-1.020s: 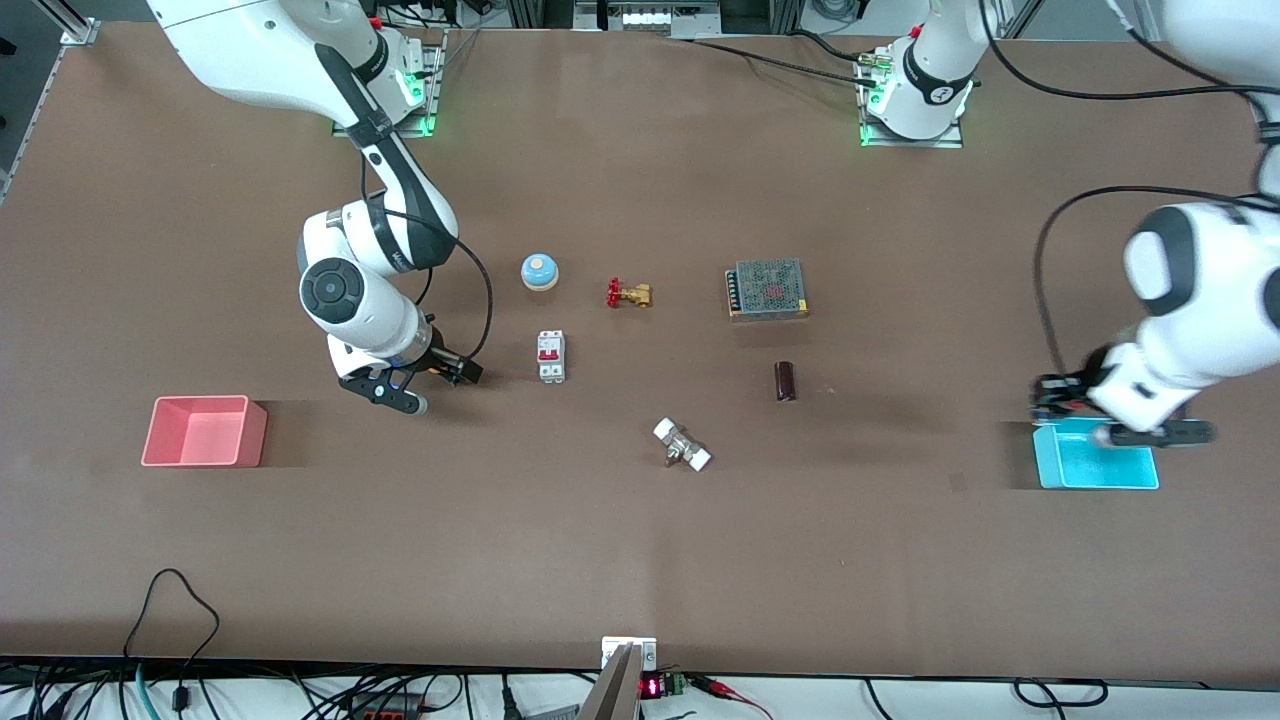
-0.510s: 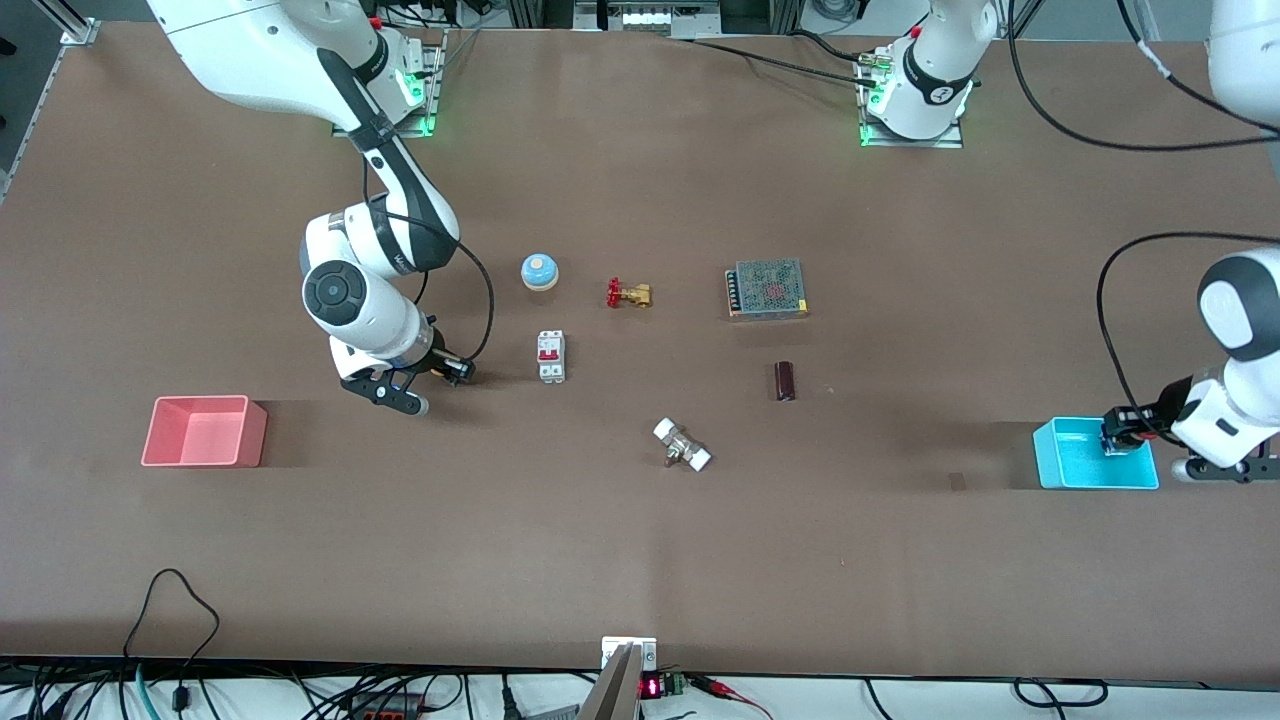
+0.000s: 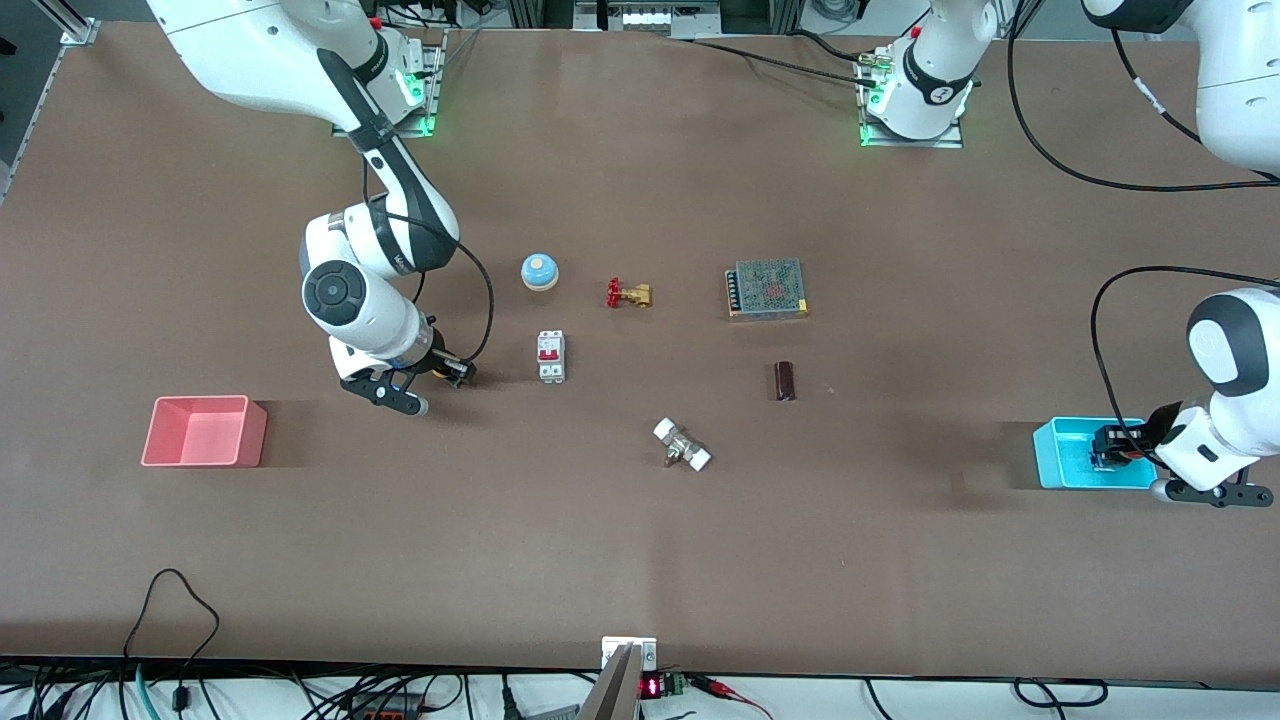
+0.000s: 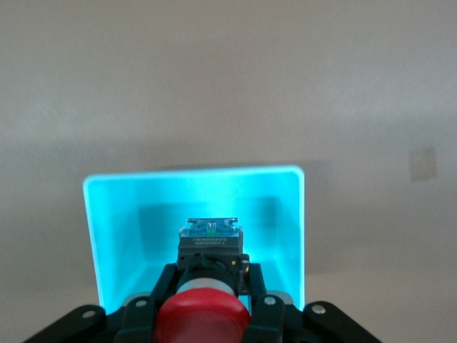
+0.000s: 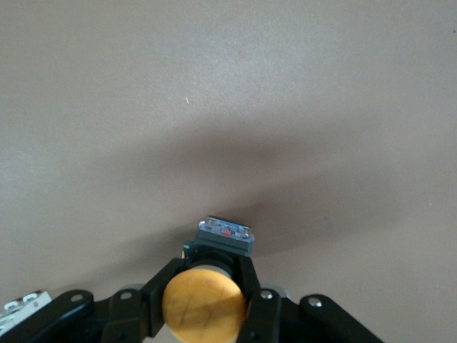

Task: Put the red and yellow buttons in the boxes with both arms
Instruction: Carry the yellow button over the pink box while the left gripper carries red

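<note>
My left gripper is shut on the red button and holds it over the inside of the cyan box, at the left arm's end of the table. In the left wrist view the button's black body hangs above the cyan box's floor. My right gripper is shut on the orange-yellow button and holds it just above bare table, between the pink-red box and the white breaker. The pink-red box is empty.
A white breaker, a blue dome bell, a red-handled brass valve, a mesh power supply, a dark cylinder and a white fitting lie mid-table.
The left arm has swung toward its end of the table, and its gripper with the red button has come over the cyan box's inside. The right gripper has barely shifted.
</note>
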Motion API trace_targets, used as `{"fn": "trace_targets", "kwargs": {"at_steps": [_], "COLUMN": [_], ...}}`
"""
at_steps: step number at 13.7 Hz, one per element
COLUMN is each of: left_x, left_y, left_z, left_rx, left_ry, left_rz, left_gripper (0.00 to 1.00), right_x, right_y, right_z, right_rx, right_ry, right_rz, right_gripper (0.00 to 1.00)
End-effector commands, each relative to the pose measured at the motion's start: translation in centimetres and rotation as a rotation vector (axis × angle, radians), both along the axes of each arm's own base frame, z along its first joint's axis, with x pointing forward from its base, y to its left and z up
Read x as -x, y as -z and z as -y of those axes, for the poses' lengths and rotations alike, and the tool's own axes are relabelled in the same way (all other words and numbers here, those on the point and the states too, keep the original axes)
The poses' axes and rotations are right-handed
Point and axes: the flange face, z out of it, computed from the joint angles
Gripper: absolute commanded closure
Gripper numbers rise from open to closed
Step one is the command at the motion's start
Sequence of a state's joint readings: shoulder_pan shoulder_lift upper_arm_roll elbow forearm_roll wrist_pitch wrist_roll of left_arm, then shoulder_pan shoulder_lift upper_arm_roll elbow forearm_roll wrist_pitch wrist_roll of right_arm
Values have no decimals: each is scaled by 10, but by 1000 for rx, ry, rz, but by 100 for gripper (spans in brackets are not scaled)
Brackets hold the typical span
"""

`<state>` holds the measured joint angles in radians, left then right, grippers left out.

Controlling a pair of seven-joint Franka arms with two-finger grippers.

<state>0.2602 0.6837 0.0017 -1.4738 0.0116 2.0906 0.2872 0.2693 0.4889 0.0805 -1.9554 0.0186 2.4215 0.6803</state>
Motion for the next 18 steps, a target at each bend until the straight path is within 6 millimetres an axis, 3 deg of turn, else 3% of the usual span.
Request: {"fn": "trace_targets", "kwargs": {"at_steps": [1, 4, 6, 8, 11, 15, 16, 18], "left_x": [0, 2, 2, -2, -4, -3, -3, -3], "left_y": [15, 26, 34, 42, 46, 55, 55, 58], "left_z": [-9, -9, -8, -7, -9, -10, -10, -9], "left_rx": [36, 41, 43, 44, 45, 50, 50, 51], "left_ry": [10, 22, 23, 25, 34, 32, 31, 32], "left_rz": [-33, -51, -59, -55, -55, -64, -65, -66], "left_gripper": [76, 76, 76, 76, 75, 68, 64, 46], "right_x": [-15, -30, -42, -55, -63, -76, -78, -86], "right_y": [-45, -122, -165, -192, -192, -167, -160, -141], "right_z": [17, 62, 118, 179, 245, 299, 313, 330], "right_rx": [-6, 0, -5, -12, -11, 1, 10, 37], "right_ry": [-76, -239, -370, -504, -625, -676, -689, -715], "right_rz": [35, 9, 8, 24, 40, 36, 49, 87], "right_gripper": [71, 71, 71, 71, 71, 71, 71, 71]}}
